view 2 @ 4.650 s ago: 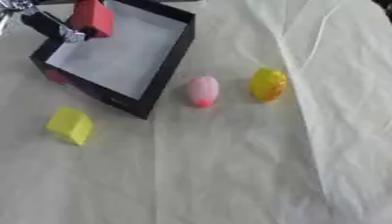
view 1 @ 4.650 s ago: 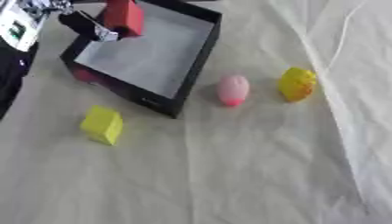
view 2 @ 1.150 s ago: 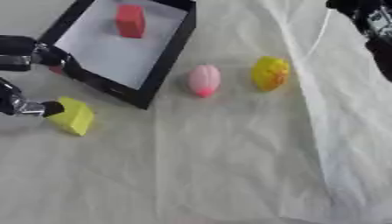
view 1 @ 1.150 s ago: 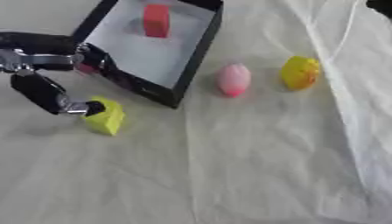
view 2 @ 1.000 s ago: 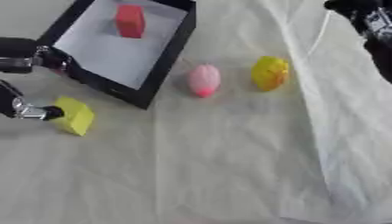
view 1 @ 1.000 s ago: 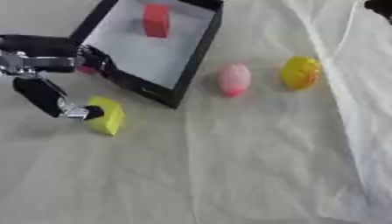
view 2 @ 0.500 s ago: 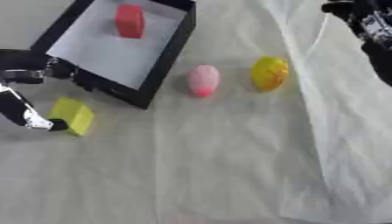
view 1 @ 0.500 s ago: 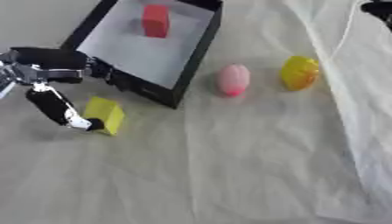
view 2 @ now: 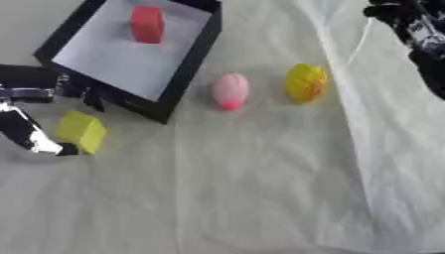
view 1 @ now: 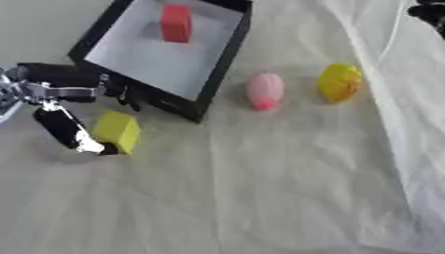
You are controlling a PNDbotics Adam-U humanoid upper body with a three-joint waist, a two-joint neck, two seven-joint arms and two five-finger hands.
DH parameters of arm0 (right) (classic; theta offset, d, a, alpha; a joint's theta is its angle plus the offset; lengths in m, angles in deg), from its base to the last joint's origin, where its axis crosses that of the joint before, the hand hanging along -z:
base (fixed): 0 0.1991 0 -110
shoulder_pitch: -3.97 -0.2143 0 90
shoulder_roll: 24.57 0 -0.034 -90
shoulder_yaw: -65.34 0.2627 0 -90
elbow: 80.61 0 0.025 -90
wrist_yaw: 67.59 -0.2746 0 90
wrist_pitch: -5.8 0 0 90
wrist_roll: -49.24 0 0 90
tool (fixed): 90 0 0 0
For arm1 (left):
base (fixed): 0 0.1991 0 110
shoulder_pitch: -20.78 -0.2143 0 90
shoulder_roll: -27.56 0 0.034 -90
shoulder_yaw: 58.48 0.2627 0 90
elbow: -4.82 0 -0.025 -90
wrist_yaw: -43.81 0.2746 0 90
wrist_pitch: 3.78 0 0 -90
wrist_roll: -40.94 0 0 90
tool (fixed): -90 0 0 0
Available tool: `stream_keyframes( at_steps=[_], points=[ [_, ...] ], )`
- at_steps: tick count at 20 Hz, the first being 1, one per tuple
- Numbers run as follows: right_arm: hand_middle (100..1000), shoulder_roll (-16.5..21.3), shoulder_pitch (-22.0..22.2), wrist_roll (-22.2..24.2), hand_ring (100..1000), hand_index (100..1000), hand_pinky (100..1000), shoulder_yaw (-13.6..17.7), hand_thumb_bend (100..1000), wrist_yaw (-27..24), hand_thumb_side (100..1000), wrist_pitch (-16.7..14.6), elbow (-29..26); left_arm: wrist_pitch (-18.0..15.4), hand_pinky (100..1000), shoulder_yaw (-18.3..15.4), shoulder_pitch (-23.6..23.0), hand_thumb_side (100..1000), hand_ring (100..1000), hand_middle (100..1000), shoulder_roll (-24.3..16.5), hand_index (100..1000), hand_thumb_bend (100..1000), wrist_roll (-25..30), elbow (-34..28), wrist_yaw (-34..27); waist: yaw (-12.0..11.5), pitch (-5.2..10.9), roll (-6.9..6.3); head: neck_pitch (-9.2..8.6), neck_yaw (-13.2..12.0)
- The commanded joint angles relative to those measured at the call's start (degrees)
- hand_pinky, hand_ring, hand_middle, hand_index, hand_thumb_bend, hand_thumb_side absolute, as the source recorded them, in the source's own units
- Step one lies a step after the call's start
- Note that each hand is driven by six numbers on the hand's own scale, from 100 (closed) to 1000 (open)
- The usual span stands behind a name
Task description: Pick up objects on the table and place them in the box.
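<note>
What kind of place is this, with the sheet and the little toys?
Probably a robot practice table, not a home. A wrinkled pale cloth covers it, a black box holds a red block, and the robot's left hand reaches at a yellow block.

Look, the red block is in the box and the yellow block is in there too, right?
Not quite. The red block is in the box, but the yellow block lies outside on the cloth, beside the left hand, as the left eye view shows.
</note>
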State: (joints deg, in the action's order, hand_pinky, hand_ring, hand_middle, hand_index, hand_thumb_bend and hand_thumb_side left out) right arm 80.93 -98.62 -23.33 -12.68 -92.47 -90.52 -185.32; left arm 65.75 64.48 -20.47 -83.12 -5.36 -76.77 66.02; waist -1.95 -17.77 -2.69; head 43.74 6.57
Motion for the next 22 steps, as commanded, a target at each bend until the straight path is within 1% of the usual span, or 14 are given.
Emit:
stream_keyframes(
  at_steps=[1, 4, 5, 8, 10, 13, 14, 15, 18, 19, 22],
  points=[
    [777, 0.8, -0.4, 0.2, 833, 827, 1000, 0.4, 100, 0.4, 523, -0.1, -0.5, -6.6, 852, -0.2, 0.3, 385, 780, 774, -1.0, 851, 479, 6.5, -0.2, 1.0, 0.0, 2.01, 0.44, 0.38, -0.2],
    [777, 0.8, -0.3, 0.4, 833, 827, 1000, 0.3, 100, 0.5, 523, -0.1, -0.5, -6.6, 849, -0.4, 0.0, 329, 778, 772, -0.9, 851, 482, 5.6, 0.4, 2.1, 0.0, 2.01, 0.49, 0.38, -0.2],
    [777, 0.7, -0.3, 0.4, 833, 827, 1000, 0.3, 100, 0.6, 523, -0.2, -0.5, -6.6, 846, -0.6, -0.1, 294, 775, 769, -0.9, 850, 477, 5.1, 0.6, 2.5, 0.1, 2.01, 0.52, 0.38, -0.2],
    [777, 0.6, -0.3, 0.4, 834, 826, 1000, 0.3, 100, 0.7, 523, -0.2, -0.5, -6.6, 827, -0.7, -0.4, 278, 760, 754, -0.5, 845, 453, 3.9, 1.5, 3.7, 0.1, 1.94, 0.63, 0.38, -0.2],
    [778, 0.5, -0.2, 0.5, 834, 826, 1000, 0.3, 100, 0.8, 523, -0.3, -0.5, -6.5, 815, -0.7, -0.5, 250, 749, 742, 0.0, 841, 429, 3.1, 2.1, 4.3, 0.2, 1.87, 0.73, 0.38, -0.3],
    [778, 0.3, -0.1, 0.7, 834, 826, 1000, 0.3, 100, 1.3, 523, -0.4, -0.4, -6.3, 780, -1.0, -0.7, 204, 717, 705, 0.6, 831, 369, 1.7, 2.8, 4.7, 0.2, 1.73, 0.88, 0.38, -0.3],
    [778, 0.2, 0.0, 0.7, 834, 826, 1000, 0.3, 100, 1.4, 523, -0.4, -0.4, -6.1, 777, -1.0, -0.8, 201, 714, 702, 0.8, 830, 365, 1.3, 3.0, 4.7, 0.2, 1.69, 0.9, 0.38, -0.3],
    [778, 0.2, 0.0, 0.8, 835, 826, 1000, 0.3, 100, 1.5, 523, -0.4, -0.4, -5.9, 757, -1.1, -0.8, 184, 693, 680, 1.0, 821, 323, 1.0, 3.1, 4.5, 0.2, 1.65, 0.93, 0.38, -0.3],
    [778, 0.1, 0.3, 0.8, 835, 826, 1000, 0.3, 100, 1.9, 523, -0.6, -0.3, -5.0, 716, -1.3, -1.0, 188, 657, 644, 1.3, 804, 238, -0.2, 3.0, 3.3, 0.2, 1.61, 1.0, 0.38, -0.3],
    [778, 0.0, 0.3, 0.8, 835, 826, 1000, 0.3, 100, 2.0, 523, -0.6, -0.3, -4.7, 696, -1.4, -1.0, 191, 641, 632, 1.3, 788, 191, -0.5, 2.9, 2.9, 0.2, 1.61, 1.01, 0.38, -0.3],
    [778, 0.0, 0.6, 0.8, 835, 826, 1000, 0.3, 100, 2.2, 522, -0.7, -0.3, -4.2, 671, -1.3, -1.2, 199, 619, 611, 0.7, 761, 144, -1.0, 1.3, 1.3, 0.2, 1.67, 0.98, 0.38, -0.3]
  ],
)
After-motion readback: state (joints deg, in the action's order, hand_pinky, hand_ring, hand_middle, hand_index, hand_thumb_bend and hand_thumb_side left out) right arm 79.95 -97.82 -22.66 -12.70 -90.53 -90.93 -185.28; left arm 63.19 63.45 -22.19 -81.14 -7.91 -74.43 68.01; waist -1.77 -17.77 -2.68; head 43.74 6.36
